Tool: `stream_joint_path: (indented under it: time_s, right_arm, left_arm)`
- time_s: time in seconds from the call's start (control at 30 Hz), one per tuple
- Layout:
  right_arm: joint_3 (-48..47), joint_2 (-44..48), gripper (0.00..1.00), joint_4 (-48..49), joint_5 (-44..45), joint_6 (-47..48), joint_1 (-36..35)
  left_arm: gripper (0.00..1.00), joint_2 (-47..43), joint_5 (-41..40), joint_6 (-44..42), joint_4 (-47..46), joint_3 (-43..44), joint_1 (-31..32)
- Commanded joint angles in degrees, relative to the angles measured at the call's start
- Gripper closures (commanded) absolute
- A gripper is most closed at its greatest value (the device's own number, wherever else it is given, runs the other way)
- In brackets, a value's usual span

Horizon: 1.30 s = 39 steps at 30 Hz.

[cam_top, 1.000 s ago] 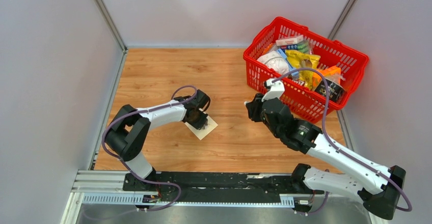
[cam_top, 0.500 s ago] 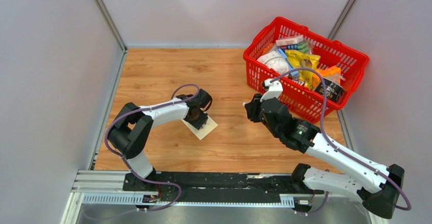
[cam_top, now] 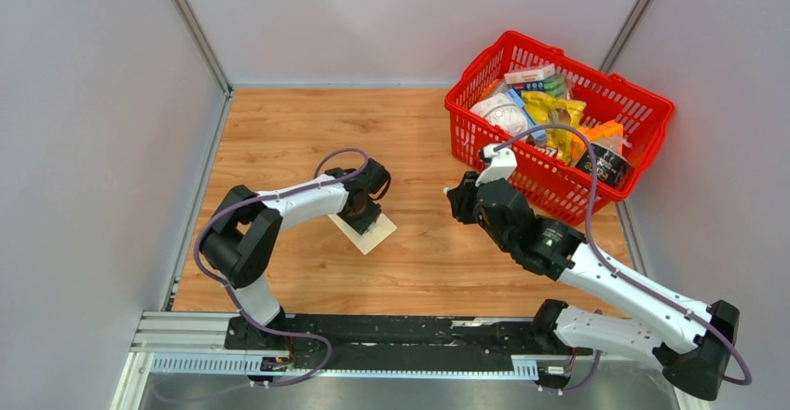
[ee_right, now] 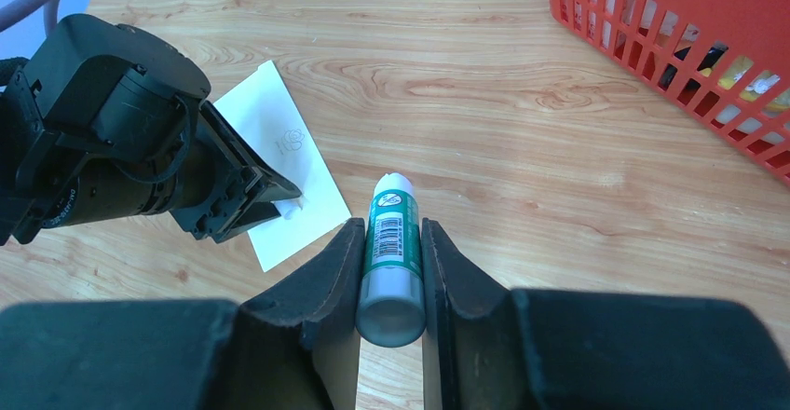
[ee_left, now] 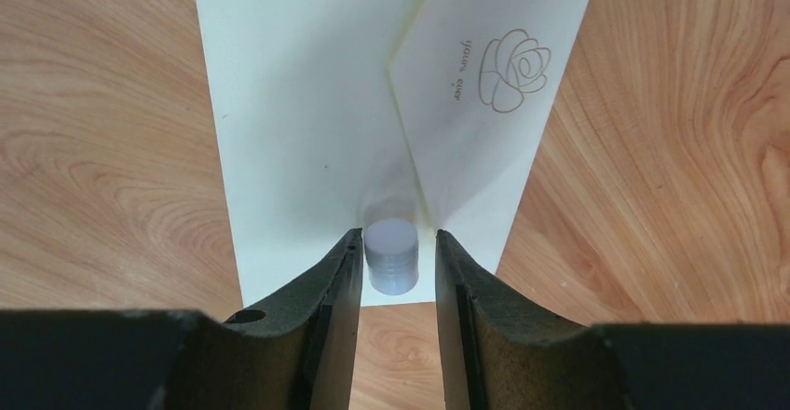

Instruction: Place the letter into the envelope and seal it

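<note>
Left gripper: jaws apart, with a small white cap standing between them. I see a gap on each side, so nothing is clamped.
Right gripper: closed on a green-labelled glue stick, white tip pointing away from the wrist, held above the table.
Envelope: flat on the wood under the left fingers, pointed flap with the rose emblem lying across the body.
Letter: not visible in any view. I judge it to be inside the envelope, but cannot confirm.
Seal: I cannot tell whether the flap is glued.
Step in hand: I judge it to be setting the left tool to grip the cap.
Method: I keep the left wrist low, jaws open around the cap, so neither finger tips the cap or drags the paper.
Caution: the right arm is close to the red basket.
</note>
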<state>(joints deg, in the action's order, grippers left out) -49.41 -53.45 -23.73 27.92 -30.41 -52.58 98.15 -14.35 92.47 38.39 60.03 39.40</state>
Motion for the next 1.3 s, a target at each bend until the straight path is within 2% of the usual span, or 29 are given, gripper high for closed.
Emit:
stream_joint_path:
  time_s: [0.0,0.77,0.87,0.97,1.27]
  right_arm:
    - [-0.7,-0.1,1.0,2.1,-0.1,-0.4,-0.1]
    - [-0.7,0.5,1.0,1.4,-0.4,-1.1,-0.1]
    - [-0.7,0.3,1.0,1.6,-0.8,-1.2,-0.1]
    - [-0.9,0.1,1.0,1.8,-1.1,-1.2,-0.2]
    - [-1.0,-0.3,1.0,1.8,-2.1,-1.1,-0.2]
  left_arm:
    - [0.59,0.2,-3.0,-1.3,3.5,3.2,0.1]
    - [0.61,3.1,1.0,-0.8,2.5,4.2,-0.6]
    - [0.6,2.5,2.0,1.1,3.5,4.3,-0.5]
    - [0.53,1.4,2.0,2.5,3.6,3.8,-0.3]
    - [0.51,1.3,3.8,5.3,5.3,4.5,-0.3]
